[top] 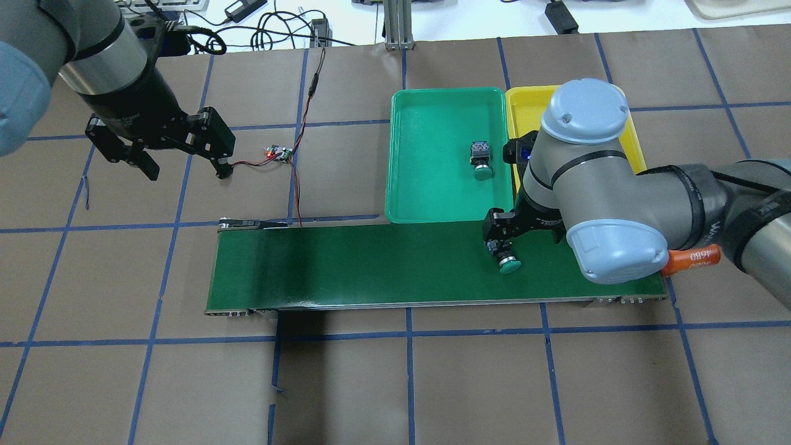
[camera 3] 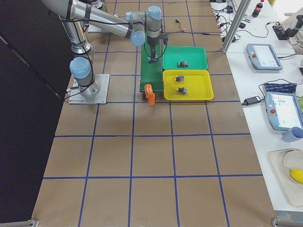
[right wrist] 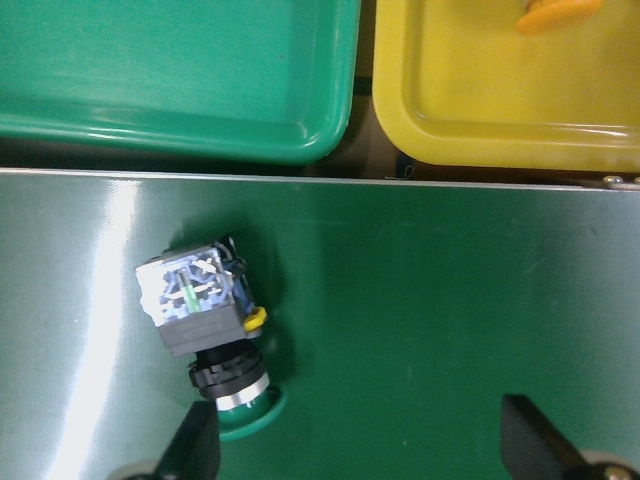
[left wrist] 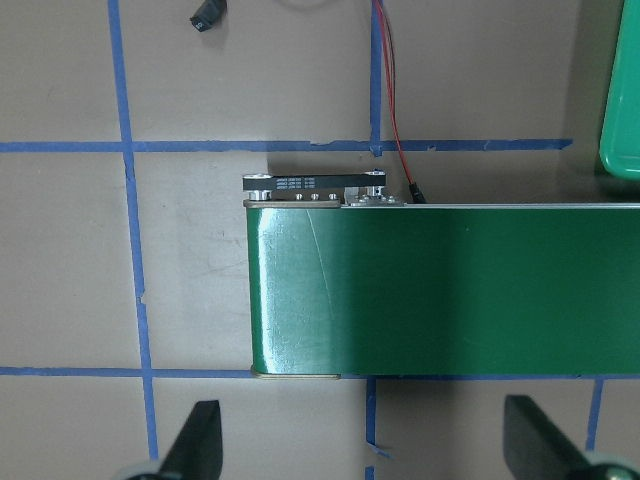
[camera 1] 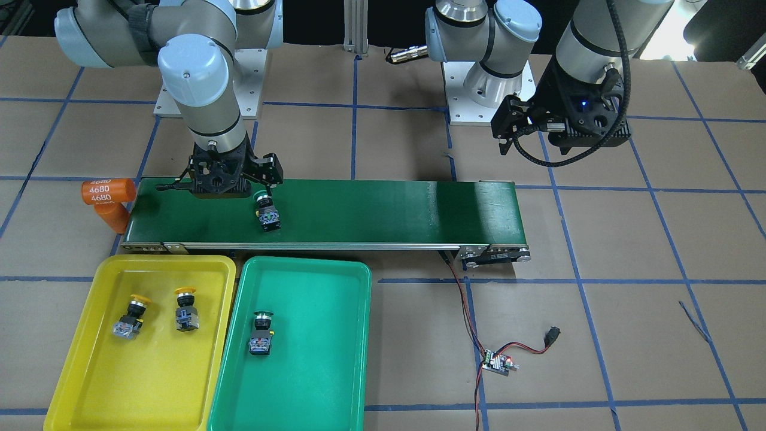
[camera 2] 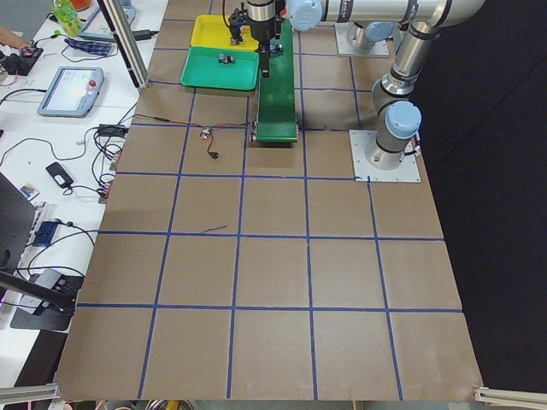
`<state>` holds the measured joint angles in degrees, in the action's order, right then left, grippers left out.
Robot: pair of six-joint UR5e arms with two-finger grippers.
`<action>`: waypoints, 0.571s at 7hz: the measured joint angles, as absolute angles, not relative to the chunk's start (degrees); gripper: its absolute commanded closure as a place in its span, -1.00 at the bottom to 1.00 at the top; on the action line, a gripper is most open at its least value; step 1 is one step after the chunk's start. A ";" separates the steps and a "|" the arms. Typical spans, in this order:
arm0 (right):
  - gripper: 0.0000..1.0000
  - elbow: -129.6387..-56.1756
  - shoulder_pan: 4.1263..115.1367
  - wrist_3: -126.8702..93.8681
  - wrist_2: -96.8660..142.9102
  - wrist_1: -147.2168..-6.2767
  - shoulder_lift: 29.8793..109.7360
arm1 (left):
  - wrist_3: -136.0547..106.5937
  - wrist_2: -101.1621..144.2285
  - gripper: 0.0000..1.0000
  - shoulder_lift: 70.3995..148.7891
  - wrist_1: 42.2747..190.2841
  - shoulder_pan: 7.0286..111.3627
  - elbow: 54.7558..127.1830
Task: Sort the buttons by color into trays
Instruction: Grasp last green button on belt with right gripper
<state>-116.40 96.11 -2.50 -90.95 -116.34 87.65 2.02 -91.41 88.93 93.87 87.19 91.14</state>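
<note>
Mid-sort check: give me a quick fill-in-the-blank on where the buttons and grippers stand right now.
The yellow tray holds ___ yellow buttons.
The green tray holds ___ green button.
The fourth button lies on the ___.
The right gripper over it is ___.

Missing words: two; one; conveyor belt; open.

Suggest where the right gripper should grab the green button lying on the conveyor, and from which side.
Grip the green button by its boxy switch body, from straight above. It lies on its side on the conveyor belt, flat body faces exposed; the round cap would likely slip. The open right gripper sits off-centre, one finger by the cap, so shift it first.
</note>
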 measured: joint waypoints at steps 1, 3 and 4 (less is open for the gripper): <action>-1.00 -116.57 96.20 -2.61 -90.89 -116.87 86.97 | 2.02 -91.41 -1.00 88.94 93.87 87.19 91.14; -1.00 -118.68 96.24 -2.61 -90.82 -121.38 84.85 | 2.02 -91.41 -1.00 88.98 93.84 87.19 91.14; -0.71 -120.33 96.24 -2.39 -90.92 -125.21 83.43 | 2.00 -91.41 -1.00 89.01 93.81 87.19 91.13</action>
